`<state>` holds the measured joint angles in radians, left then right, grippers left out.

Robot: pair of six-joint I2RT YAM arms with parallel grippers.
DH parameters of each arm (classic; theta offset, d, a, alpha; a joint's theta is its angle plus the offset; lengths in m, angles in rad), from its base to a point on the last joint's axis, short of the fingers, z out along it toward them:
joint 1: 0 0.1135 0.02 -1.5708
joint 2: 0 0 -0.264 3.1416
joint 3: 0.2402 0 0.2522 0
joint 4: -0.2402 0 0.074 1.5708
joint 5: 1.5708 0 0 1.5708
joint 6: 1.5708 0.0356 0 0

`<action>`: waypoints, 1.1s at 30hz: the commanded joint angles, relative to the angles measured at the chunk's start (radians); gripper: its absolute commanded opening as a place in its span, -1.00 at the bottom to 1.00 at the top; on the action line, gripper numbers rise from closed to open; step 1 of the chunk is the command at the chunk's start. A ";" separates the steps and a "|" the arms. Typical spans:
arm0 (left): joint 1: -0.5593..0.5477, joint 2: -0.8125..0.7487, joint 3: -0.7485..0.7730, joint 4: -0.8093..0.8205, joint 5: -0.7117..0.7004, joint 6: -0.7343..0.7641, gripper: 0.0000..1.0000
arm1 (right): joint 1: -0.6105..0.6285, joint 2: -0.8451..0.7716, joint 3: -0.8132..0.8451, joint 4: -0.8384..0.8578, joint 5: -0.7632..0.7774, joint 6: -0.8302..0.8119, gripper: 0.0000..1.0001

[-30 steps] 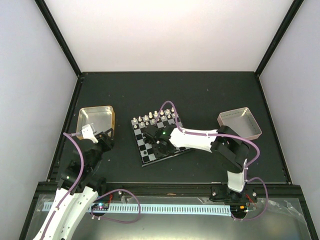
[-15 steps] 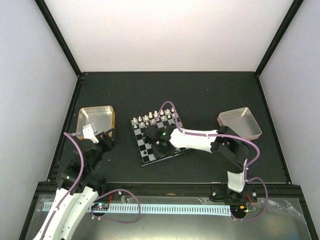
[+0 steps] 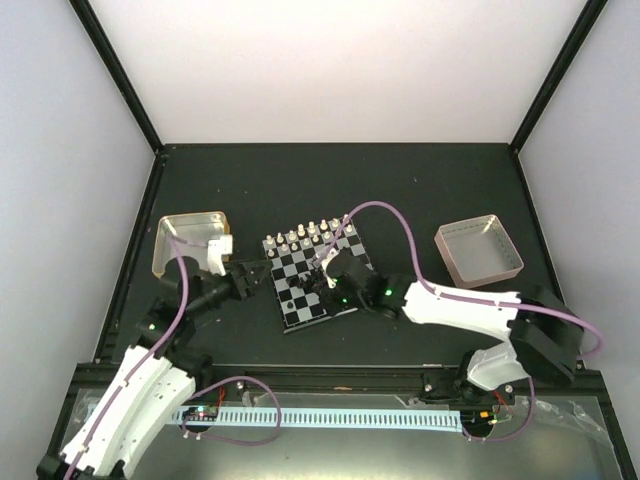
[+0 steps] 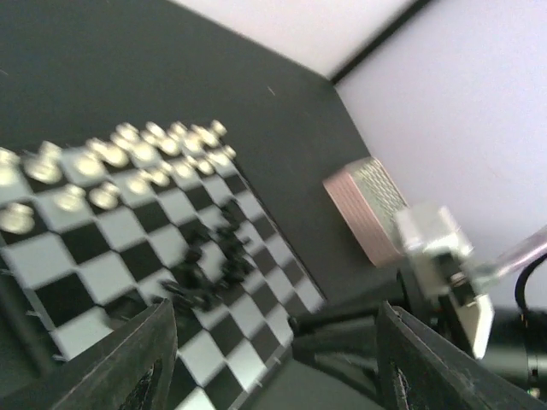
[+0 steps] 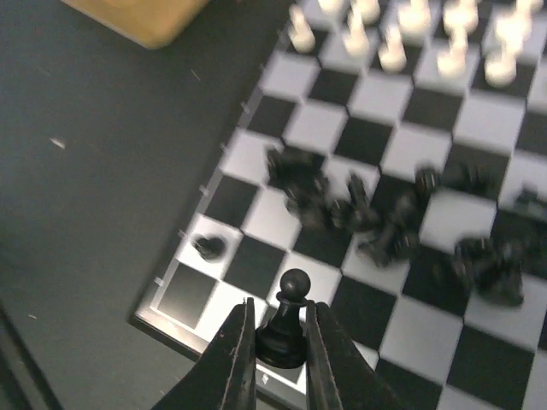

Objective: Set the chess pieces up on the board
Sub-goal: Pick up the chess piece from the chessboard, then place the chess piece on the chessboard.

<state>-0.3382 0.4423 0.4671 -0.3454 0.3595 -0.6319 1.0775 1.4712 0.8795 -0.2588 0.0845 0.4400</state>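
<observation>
The board [image 3: 316, 276] lies mid-table, with white chess pieces [image 3: 308, 236] in two rows along its far side. Black chess pieces [image 5: 385, 213] lie in a tumbled heap on its middle squares, and one black pawn [image 5: 208, 247] stands alone near the board's near left corner. My right gripper [image 5: 280, 342] is shut on an upright black pawn [image 5: 291, 316], held just above the board's near edge row. In the top view that gripper [image 3: 335, 290] is over the board's near part. My left gripper [image 4: 273, 367] is open and empty, and hovers at the board's left edge [image 3: 255, 277].
A shallow metal tray [image 3: 190, 240] stands left of the board. Another tray [image 3: 478, 248] stands to the right and also shows in the left wrist view [image 4: 367, 209]. The left wrist view is blurred. The dark table's walls rise at the back and sides.
My left arm has swung from beside the left tray to the board's left edge. My right arm has dropped and stretched out low, its gripper shifted slightly right over the board.
</observation>
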 commanded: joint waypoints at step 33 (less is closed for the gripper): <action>-0.022 0.491 0.119 0.119 0.665 -0.022 -0.36 | 0.004 -0.189 -0.208 0.586 -0.299 -0.556 -0.93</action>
<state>-0.3550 0.9211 0.5419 -0.2298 1.0389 -0.6868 1.0763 1.3060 0.6773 0.2707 -0.1616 -0.0738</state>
